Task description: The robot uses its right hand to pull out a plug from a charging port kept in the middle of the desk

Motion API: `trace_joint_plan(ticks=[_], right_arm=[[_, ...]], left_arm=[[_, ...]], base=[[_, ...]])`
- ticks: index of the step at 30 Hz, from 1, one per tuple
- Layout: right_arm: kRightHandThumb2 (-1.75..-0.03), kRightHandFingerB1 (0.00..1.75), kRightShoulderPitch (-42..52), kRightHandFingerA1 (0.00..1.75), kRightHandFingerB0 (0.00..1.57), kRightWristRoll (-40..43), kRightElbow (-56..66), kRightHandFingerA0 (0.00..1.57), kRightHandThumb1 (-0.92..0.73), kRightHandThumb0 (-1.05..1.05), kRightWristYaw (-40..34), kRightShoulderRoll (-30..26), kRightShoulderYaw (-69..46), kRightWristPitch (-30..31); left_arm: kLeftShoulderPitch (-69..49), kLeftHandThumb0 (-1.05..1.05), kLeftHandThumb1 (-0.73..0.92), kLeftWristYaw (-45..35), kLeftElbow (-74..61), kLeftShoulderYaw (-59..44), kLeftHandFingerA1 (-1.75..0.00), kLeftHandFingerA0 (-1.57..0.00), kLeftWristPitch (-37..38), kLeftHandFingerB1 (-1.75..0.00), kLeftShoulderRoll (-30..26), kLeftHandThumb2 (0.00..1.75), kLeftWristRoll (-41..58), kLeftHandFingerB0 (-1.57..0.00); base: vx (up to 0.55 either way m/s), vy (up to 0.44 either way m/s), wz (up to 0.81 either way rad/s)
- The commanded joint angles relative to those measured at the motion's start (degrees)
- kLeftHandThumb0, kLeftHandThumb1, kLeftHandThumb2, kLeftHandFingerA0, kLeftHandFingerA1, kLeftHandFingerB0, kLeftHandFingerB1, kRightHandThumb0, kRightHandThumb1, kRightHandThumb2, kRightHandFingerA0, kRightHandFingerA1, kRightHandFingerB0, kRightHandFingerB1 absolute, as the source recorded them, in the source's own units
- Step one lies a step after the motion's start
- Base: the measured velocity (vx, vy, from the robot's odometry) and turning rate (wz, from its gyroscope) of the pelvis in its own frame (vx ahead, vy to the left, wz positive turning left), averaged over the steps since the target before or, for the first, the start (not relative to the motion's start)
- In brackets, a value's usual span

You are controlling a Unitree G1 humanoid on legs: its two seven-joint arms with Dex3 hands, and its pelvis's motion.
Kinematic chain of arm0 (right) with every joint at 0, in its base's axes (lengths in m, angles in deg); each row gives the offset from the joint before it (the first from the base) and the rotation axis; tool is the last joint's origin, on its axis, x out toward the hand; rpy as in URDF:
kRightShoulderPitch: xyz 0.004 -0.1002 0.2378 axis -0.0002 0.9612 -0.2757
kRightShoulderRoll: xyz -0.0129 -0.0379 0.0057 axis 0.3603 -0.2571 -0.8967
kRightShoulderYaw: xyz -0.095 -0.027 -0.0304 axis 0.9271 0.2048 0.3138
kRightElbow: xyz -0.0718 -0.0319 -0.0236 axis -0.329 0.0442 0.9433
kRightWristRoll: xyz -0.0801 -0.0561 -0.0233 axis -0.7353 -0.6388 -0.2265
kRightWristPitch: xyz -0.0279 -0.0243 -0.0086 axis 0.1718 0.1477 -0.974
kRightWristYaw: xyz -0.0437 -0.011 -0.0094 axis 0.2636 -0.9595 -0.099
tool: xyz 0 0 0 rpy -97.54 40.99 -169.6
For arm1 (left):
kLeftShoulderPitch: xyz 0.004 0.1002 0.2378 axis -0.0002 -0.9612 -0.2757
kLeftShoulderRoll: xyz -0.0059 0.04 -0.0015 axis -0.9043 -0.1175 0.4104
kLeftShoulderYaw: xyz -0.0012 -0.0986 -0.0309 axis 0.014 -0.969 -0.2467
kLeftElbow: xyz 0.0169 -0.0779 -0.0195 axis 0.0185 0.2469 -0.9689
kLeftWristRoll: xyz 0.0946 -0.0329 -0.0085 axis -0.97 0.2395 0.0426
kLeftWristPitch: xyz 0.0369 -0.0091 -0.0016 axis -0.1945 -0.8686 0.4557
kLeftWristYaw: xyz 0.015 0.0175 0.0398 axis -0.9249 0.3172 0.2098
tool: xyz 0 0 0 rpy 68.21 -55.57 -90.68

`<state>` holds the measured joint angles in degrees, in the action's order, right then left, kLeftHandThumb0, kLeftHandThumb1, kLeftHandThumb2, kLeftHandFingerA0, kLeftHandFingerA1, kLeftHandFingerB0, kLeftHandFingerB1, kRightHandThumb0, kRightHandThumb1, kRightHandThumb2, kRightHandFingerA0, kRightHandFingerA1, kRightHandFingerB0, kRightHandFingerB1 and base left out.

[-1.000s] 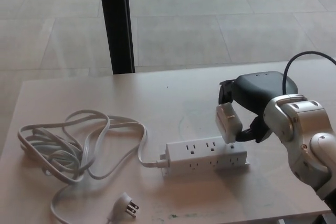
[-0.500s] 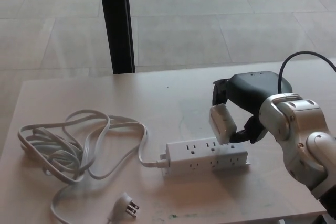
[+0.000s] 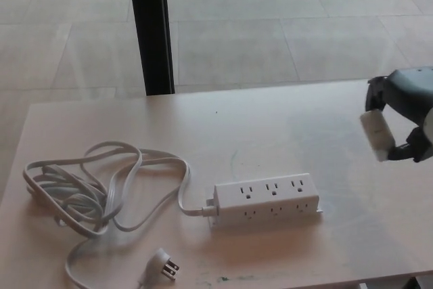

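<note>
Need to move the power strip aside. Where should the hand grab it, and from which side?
Grip the power strip across its narrow width near the free right end, coming down from above. It lies flat and long on the desk, its cord leaves the left end, and the right hand is already on that side.

Dark grey hand (image 3: 404,116), black fingertips
</note>
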<state>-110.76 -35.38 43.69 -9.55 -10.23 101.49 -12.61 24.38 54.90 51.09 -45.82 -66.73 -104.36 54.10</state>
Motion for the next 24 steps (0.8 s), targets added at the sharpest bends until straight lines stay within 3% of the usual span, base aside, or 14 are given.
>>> trace_joint_plan(ticks=[1,5,6,11,12,13,15,16,17,22,24], right_arm=[[-0.73,1.39,1.65,1.74,0.76,-4.42,-2.93,0.83,-0.66,-0.41,-4.61,-3.62,3.05,-4.48],[-0.71,1.49,4.32,1.75,0.74,-6.01,-2.56,0.88,-0.71,-0.47,-7.00,-3.62,5.85,-5.46],[-0.70,1.28,5.19,1.73,0.75,-6.32,-1.81,0.87,-0.72,-0.47,-6.48,-2.87,6.46,-4.49],[-0.63,1.25,8.08,1.73,0.77,-8.99,-1.23,0.84,-0.66,-0.47,-10.86,0.06,10.39,-5.98],[-0.64,1.12,7.83,1.69,0.73,-9.68,-1.48,0.79,-0.66,-0.45,-10.80,-0.03,11.10,-6.14],[-0.64,1.12,7.77,1.69,0.73,-10.77,-1.61,0.79,-0.66,-0.45,-10.48,0.24,12.42,-6.27],[-0.66,0.88,7.50,1.63,0.73,-12.71,-2.46,0.79,-0.64,-0.46,-9.07,0.50,14.82,-5.89],[-0.66,0.88,7.45,1.63,0.73,-12.69,-2.50,0.79,-0.64,-0.46,-9.13,0.49,14.94,-5.81],[-0.60,0.66,7.87,1.59,0.59,-14.91,-2.61,0.88,-0.67,-0.51,-10.18,0.19,16.44,-5.42],[-0.62,0.64,7.80,1.60,0.68,-17.72,-3.44,0.87,-0.68,-0.47,-10.07,-1.00,18.48,-5.12],[-0.60,0.47,7.41,1.56,0.61,-19.09,-3.63,0.87,-0.69,-0.47,-7.58,-2.10,19.41,-5.28]], left_arm=[[-0.38,-0.82,0.92,1.13,-0.21,0.05,-0.52,-0.72,-0.03,-0.43,-0.22,0.76,0.06,-0.55],[0.13,-0.79,0.92,1.27,0.41,-0.24,-0.55,-0.77,-0.19,-0.44,-0.19,0.74,0.38,-0.58],[0.47,-0.79,0.92,1.23,0.56,-0.24,-0.56,-0.76,-0.18,-0.44,-0.12,0.74,0.41,-0.57],[0.30,-0.81,0.92,1.09,0.29,0.17,-0.54,-0.73,-0.05,-0.43,-0.38,0.77,0.04,-0.55],[0.76,-0.80,0.92,1.22,0.15,0.34,-0.54,-0.73,-0.03,-0.43,-0.18,0.78,-0.05,-0.53],[0.71,-0.80,0.92,1.22,0.01,0.38,-0.54,-0.73,0.16,-0.43,-0.17,0.78,-0.05,-0.53],[0.93,-0.77,0.92,1.19,-0.01,0.24,-0.56,-0.77,-0.18,-0.44,-0.22,0.75,0.20,-0.57],[0.94,-0.77,0.92,1.19,-0.01,0.25,-0.56,-0.77,-0.18,-0.44,-0.22,0.75,0.21,-0.57],[1.07,-0.77,0.92,1.52,0.04,0.17,-0.56,-0.78,-0.64,-0.44,-0.22,0.74,0.27,-0.58],[1.22,-0.80,0.92,1.25,0.36,0.10,-0.53,-0.75,-0.18,-0.43,-0.34,0.77,0.35,-0.54],[0.99,-0.77,0.92,1.42,0.18,0.28,-0.54,-0.75,0.09,-0.44,-0.29,0.75,0.14,-0.58]], base=[[0.00,0.000,0.00],[0.00,0.000,0.00],[0.00,0.000,0.00],[0.00,0.000,0.00],[0.00,0.000,0.00],[0.00,0.000,0.00],[0.00,0.000,0.00],[0.00,0.000,0.00],[0.00,0.000,0.00],[0.00,0.000,0.00],[0.00,0.000,0.00]])
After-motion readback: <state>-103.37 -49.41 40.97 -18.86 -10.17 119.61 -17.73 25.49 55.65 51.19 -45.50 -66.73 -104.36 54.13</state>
